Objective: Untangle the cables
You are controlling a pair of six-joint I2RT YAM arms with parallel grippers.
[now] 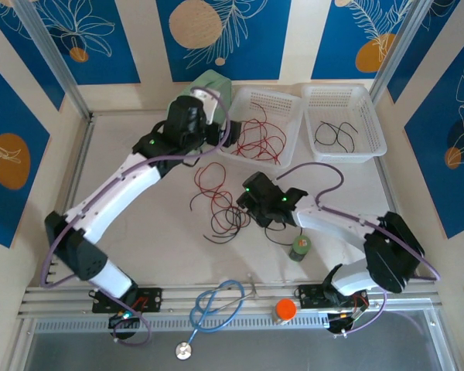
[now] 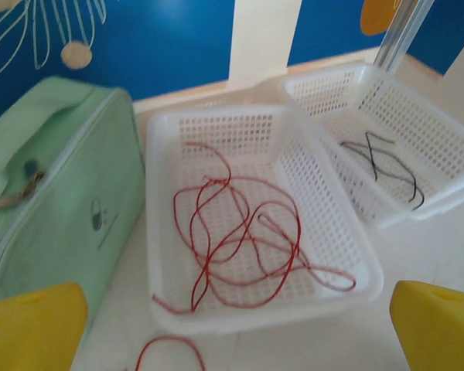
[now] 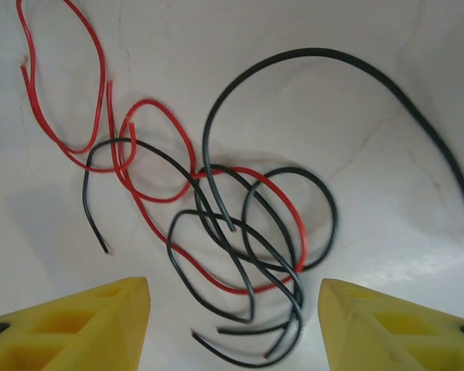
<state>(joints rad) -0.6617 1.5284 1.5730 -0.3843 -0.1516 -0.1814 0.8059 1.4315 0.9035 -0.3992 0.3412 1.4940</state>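
- The left gripper (image 2: 240, 328) hangs over the far side of the bench (image 3: 387, 93). Its yellow fingers (image 2: 35, 325) are spread wide with nothing between them.
- Under it, a white perforated basket (image 2: 158, 232) holds a loose red cable (image 2: 209, 247) lying in several overlapping loops.
- A second white basket (image 2: 448, 162) stands just to the right of the first and holds a short black cable (image 2: 387, 166).
- A mint-green zip pouch (image 2: 54, 178) lies just left of the first basket.
- The right gripper (image 3: 232, 309) hovers low over the middle of the bench. Its fingers are partly apart and grip nothing.
- Just ahead of its fingers lies the tangle of red and black cables (image 3: 240, 232), resting on the bench. The strands cross one another many times, and one black strand arcs away to the right.
- In the top view, more red loops of this tangle spread toward the baskets.
- A blue stethoscope (image 1: 216, 305) and an orange-capped item (image 1: 285, 310) lie at the near edge. A small green object (image 1: 300, 248) stands beside the right arm.
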